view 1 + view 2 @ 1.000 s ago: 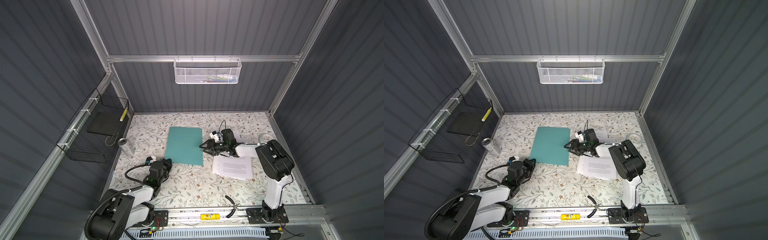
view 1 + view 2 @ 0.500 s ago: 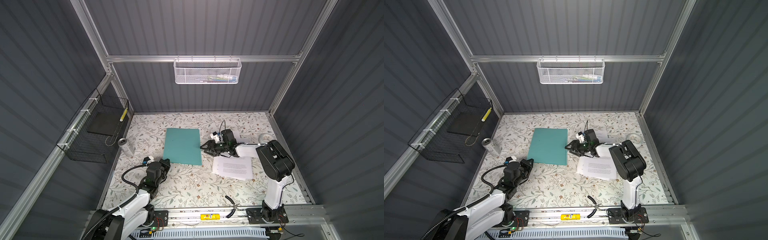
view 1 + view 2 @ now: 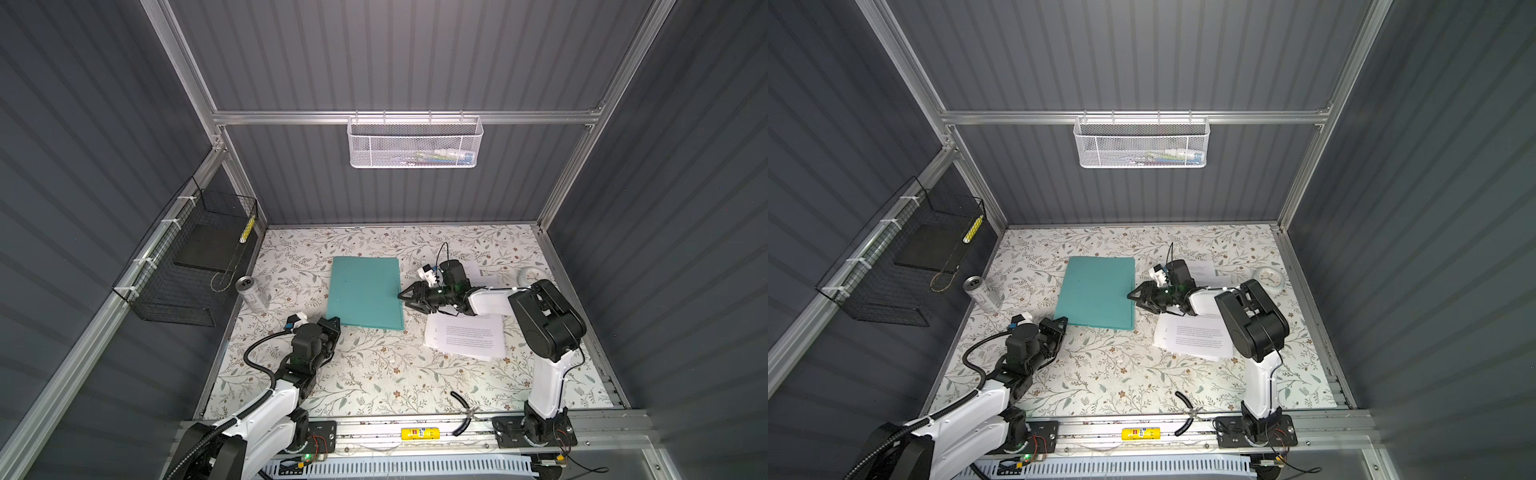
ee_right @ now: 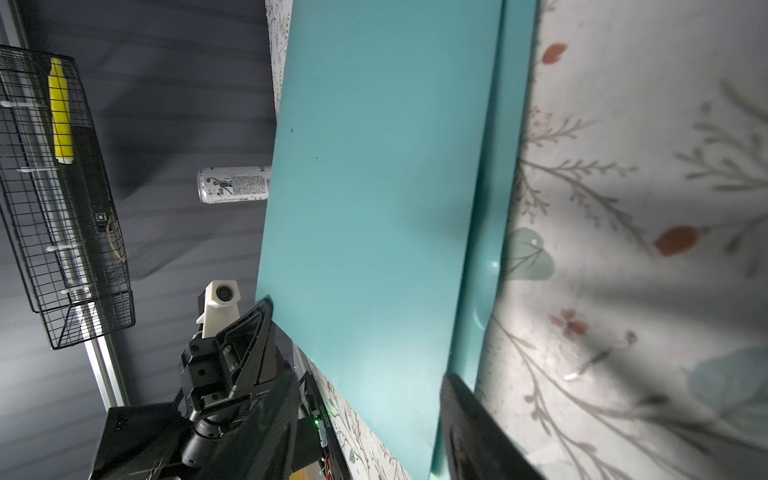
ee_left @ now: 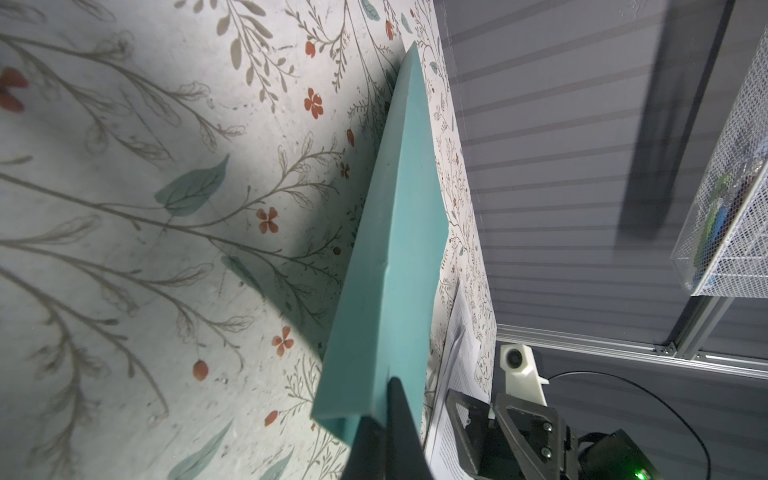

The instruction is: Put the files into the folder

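Teal folder (image 3: 365, 291) lies with one edge between right fingers (image 3: 413, 287).

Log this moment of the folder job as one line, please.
folder: closed | left gripper: shut at its near left corner | right gripper: open at its right edge | files: loose beside folder

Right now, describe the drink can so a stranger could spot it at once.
Find the black wire basket on the left wall. On the flowered table just beside it stands a slim silver can. Unlike the flat green folder and papers nearby, it alone stands tall.
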Controlling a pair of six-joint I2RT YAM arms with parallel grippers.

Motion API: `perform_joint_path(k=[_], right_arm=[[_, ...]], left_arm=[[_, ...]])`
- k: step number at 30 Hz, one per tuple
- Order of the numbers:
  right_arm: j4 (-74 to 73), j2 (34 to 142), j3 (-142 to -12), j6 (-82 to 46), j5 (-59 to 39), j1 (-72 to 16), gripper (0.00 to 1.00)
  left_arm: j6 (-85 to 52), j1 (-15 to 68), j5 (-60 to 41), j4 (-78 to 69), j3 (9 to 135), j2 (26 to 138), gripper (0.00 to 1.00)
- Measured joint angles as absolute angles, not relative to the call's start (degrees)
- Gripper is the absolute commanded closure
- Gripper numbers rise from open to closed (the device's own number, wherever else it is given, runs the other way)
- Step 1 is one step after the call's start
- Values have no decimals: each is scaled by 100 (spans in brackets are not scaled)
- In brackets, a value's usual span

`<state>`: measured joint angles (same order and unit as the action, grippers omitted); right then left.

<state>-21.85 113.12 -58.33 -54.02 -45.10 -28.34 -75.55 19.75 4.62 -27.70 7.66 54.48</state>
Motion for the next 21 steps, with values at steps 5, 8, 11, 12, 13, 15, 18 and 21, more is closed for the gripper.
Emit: perform_joint_path(k=[5,8,11,12,13,15,18,21], right_arm=[[-2189,11568,-5957,-5404,-4510,-2902,43],[-2189,11681,-6001,-5406,-4510,-2936,43],[-2189,11782,-6038,-5415,-4523,-2980,43],[-2191,11813,-6055,-5422,-4525,-2995,43],[-2202,11852,-6086,-5433,-4532,-3011,43],[-2290,11933,-6130,-5478,-4556,-3037,43],[-2443,12029,-6163,-5583,-4619,-3052,48],[-2683,12101,-6165,-5769,-4685,-3055,59]], left_arm=[[-7616,1966,423,-2788,749,5411,100],[-7660,1966,421,-2788,722,5389,100],[-7701,1966,399,-2786,701,5374,100],[-7703,1966,392,-2786,701,5374,100],[-7703,1966,379,-2788,701,5374,100],[-7706,1966,360,-2788,701,5374,100],[-7719,1966,327,-2788,701,5374,100],[-7719,1966,294,-2788,701,5374,100]])
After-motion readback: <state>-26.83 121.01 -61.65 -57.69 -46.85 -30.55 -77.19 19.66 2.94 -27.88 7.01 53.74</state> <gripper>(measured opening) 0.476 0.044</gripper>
